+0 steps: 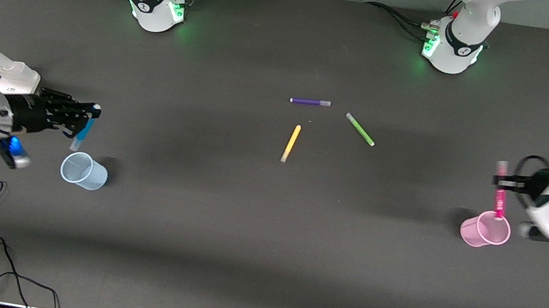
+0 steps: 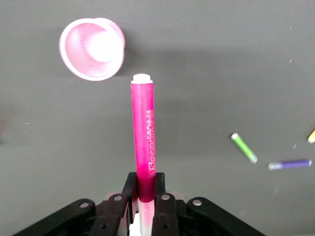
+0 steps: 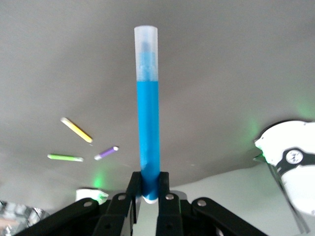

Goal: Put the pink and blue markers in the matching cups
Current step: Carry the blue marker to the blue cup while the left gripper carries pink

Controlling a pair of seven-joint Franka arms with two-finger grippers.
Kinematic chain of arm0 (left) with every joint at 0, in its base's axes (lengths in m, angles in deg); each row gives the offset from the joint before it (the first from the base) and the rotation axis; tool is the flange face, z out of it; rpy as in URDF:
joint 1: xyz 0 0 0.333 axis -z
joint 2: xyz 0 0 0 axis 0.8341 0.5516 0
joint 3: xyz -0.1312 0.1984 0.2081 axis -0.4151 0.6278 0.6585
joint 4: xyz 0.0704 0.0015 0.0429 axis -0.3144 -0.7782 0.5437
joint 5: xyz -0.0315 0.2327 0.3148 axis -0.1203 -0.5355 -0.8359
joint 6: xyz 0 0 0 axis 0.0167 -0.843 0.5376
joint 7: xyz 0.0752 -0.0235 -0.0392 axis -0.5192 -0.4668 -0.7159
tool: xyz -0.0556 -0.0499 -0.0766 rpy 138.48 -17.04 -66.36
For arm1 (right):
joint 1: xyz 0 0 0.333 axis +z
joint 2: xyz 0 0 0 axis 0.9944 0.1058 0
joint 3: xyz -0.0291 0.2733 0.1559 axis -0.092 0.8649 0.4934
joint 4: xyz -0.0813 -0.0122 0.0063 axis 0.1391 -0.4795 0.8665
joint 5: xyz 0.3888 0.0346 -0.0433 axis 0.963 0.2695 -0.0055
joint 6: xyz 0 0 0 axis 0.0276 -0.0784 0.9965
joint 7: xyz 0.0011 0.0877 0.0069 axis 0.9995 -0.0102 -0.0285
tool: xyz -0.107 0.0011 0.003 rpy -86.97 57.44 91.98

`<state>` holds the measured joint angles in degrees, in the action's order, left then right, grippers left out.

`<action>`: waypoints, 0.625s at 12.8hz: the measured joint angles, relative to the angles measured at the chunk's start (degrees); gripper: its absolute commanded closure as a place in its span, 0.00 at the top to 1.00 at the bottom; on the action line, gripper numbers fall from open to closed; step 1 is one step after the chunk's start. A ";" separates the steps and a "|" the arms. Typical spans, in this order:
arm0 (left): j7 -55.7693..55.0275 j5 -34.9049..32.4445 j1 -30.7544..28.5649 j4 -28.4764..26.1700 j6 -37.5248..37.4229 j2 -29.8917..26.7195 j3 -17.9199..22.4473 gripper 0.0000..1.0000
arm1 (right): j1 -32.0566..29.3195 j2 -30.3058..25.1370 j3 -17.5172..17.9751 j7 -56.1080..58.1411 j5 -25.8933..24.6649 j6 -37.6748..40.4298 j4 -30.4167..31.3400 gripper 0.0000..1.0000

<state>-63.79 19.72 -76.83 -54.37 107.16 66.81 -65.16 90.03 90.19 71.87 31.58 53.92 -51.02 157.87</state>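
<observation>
Left gripper (image 1: 505, 181): fingers clamped on pink marker (image 1: 499, 194), held over pink cup (image 1: 485, 229) | right gripper (image 1: 87, 118): blue marker (image 1: 80, 135) gripped above blue cup (image 1: 83, 170) | tips should be centred before release.

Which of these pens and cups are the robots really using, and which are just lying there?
Being used:
- pink marker, in the left gripper, over the pink cup
- blue marker, in the right gripper, above the blue cup

Just lying about, mid-table:
- purple pen
- green pen
- yellow pen
</observation>
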 measured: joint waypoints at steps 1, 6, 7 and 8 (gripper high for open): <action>3.21 -0.33 -1.67 0.49 -0.62 0.04 0.09 0.00 | -0.63 1.50 -0.06 3.54 -0.72 -0.13 0.66 0.00; 6.34 -6.68 -2.68 3.86 -5.84 2.97 -0.27 0.00 | -5.23 5.99 -0.24 13.90 -2.46 -1.63 1.19 0.00; 6.09 -8.06 -2.43 5.89 -7.69 4.61 -0.31 0.00 | -6.33 6.56 -0.28 15.83 -2.52 -2.42 1.21 0.00; 5.53 -9.19 -2.26 7.87 -9.09 6.51 -0.31 0.00 | -7.59 7.35 -0.30 17.39 -2.53 -3.18 1.25 0.00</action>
<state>-58.26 10.53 -79.10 -46.50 98.07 73.32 -65.47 82.44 97.54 71.57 48.97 51.39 -54.20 159.12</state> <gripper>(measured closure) 0.828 0.824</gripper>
